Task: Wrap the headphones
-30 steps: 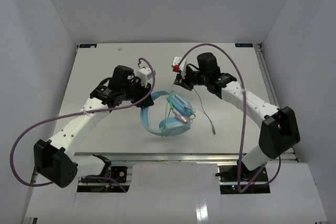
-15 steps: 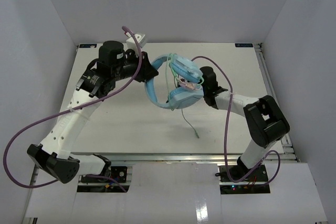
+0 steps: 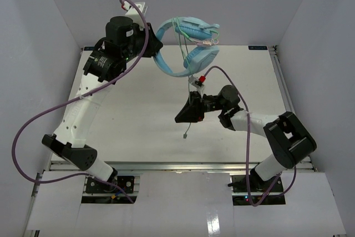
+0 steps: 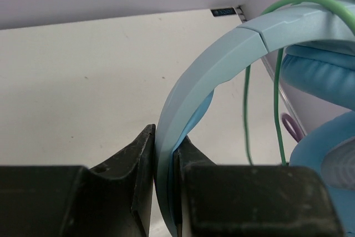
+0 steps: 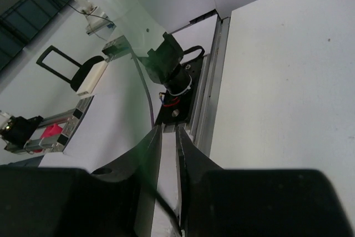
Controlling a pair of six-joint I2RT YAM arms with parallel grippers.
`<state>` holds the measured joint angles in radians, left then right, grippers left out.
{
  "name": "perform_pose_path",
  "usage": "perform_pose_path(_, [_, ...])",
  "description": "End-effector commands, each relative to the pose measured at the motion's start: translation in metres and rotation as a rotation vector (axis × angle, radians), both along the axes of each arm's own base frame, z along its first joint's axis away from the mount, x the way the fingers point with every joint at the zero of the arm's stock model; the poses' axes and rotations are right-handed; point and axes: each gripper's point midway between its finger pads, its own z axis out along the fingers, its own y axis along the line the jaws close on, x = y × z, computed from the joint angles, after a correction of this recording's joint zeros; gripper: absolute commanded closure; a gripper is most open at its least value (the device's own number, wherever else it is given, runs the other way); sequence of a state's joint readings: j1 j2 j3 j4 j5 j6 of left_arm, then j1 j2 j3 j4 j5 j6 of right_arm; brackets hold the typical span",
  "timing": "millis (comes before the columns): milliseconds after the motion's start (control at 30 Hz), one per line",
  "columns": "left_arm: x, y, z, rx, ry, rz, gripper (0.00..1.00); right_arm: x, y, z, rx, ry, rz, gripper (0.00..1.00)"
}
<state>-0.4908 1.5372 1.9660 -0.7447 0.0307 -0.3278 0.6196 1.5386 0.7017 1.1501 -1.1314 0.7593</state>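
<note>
The light-blue headphones [image 3: 191, 43] hang high over the back of the table. My left gripper [image 3: 156, 49] is shut on their curved band [image 4: 191, 87], which stands pinched between both fingers at the left gripper [image 4: 164, 144]. An earcup [image 4: 324, 73] fills the right side of the left wrist view. The thin pale-green cord [image 3: 189, 77] drops from the earcups to its plug [image 3: 184, 135] just above the table. My right gripper [image 3: 178, 117] points left, beside the hanging cord. In the right wrist view the right gripper [image 5: 168, 132] has its jaws slightly apart, with a thin blurred strand [image 5: 161, 204] in the gap.
White table [image 3: 127, 120] with a metal rail [image 3: 166, 165] along its near edge. White walls stand close on three sides. Thick purple cables [image 3: 33, 126] loop off both arms. The left arm's base [image 5: 166, 65] shows beyond the rail in the right wrist view.
The left arm has raised the headphones from the table's middle up toward the back wall. The right arm has moved toward the near edge. The plug has been drawn left.
</note>
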Motion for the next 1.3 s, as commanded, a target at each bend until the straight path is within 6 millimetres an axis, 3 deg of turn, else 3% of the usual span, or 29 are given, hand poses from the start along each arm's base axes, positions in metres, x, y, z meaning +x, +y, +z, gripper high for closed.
perform_pose_path(0, [0.011,0.034,0.042,-0.036,-0.09,0.186,1.0,-0.004,-0.008,0.023,0.066,-0.126,-0.06,0.79])
perform_pose_path(200, [0.028,0.052,0.025,-0.026,-0.061,0.263,1.0,-0.003,-0.012,0.016,0.021,-0.153,-0.105,0.86])
perform_pose_path(467, [0.051,0.075,-0.011,0.069,-0.013,0.352,1.0,0.025,-0.014,-0.004,-0.17,-0.327,-0.244,0.92])
perform_pose_path(567, [0.056,0.08,-0.042,0.158,0.034,0.355,1.0,0.045,-0.019,-0.008,-0.331,-0.454,-0.307,0.92])
perform_pose_path(667, [0.056,0.086,-0.102,0.289,0.138,0.343,1.0,0.076,-0.039,-0.011,-0.55,-0.628,-0.43,0.92])
perform_pose_path(800, [0.044,0.088,-0.17,0.414,0.258,0.272,1.0,0.093,-0.058,0.0,-0.729,-0.943,-0.525,0.92])
perform_pose_path(867, [0.037,0.082,-0.2,0.452,0.312,0.22,1.0,0.112,-0.075,0.008,-0.847,-1.11,-0.603,0.92])
perform_pose_path(1067, [-0.004,0.045,-0.276,0.578,0.438,-0.034,1.0,0.14,-0.085,0.044,-0.933,-1.455,-0.755,0.92])
perform_pose_path(1167, [-0.025,0.02,-0.288,0.548,0.465,-0.186,1.0,0.146,-0.087,0.049,-0.959,-1.586,-0.756,0.92])
perform_pose_path(1267, [-0.046,-0.002,-0.286,0.484,0.464,-0.345,1.0,0.146,-0.08,0.055,-0.886,-1.702,-0.756,0.92])
